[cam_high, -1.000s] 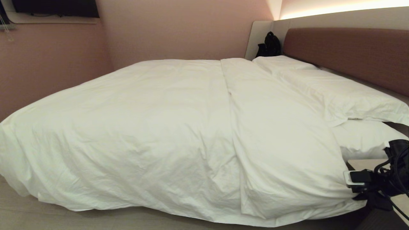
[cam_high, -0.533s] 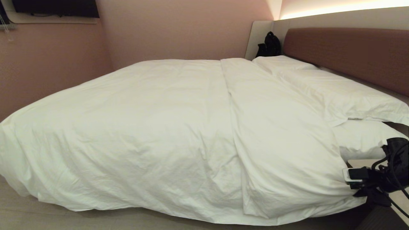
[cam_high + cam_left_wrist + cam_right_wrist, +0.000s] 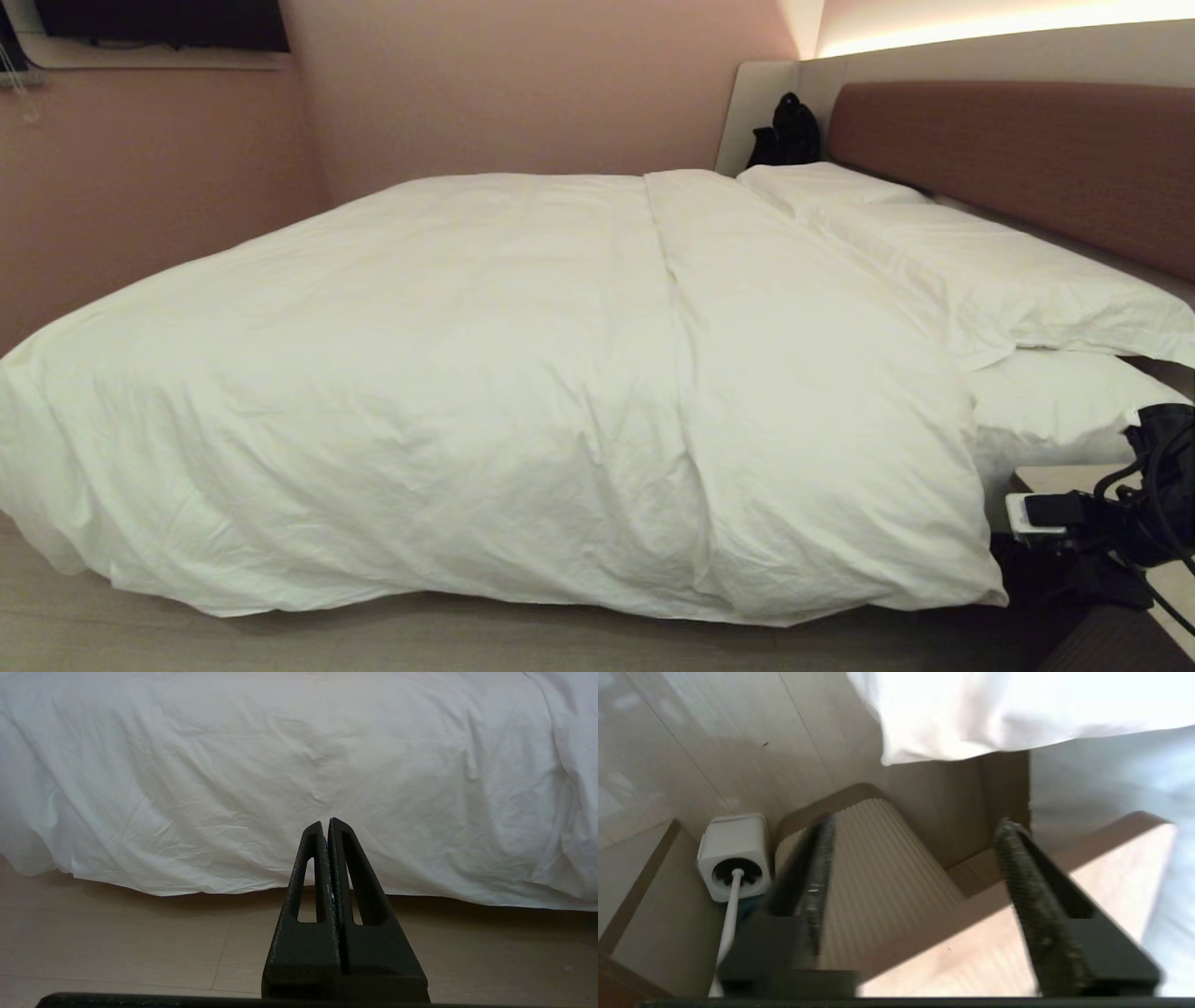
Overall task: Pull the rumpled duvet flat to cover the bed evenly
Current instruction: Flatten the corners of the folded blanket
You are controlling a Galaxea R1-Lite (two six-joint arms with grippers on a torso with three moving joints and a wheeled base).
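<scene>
The puffy white duvet point(image 3: 485, 373) lies spread over the bed, up to the pillows by the reddish-brown headboard point(image 3: 1008, 159). Its near edge hangs almost to the floor. In the right wrist view its corner point(image 3: 971, 714) hangs loose above my right gripper point(image 3: 916, 823), which is open with nothing between the fingers. That arm point(image 3: 1116, 532) shows at the head view's lower right, beside the duvet's corner. My left gripper point(image 3: 325, 823) is shut and empty, held low and pointing at the duvet's hanging side point(image 3: 280, 765).
Two white pillows point(image 3: 1008, 271) point(image 3: 1055, 401) lie by the headboard. A ribbed nightstand point(image 3: 878, 872) stands under the right gripper, with a white cube plug point(image 3: 733, 854) and cable beside it. A black bag point(image 3: 789, 131) sits at the far corner. Pale floor point(image 3: 280, 644) runs along the bed.
My right gripper has opened and let go of the duvet's corner. The corner has slipped back towards the bed and now hangs free.
</scene>
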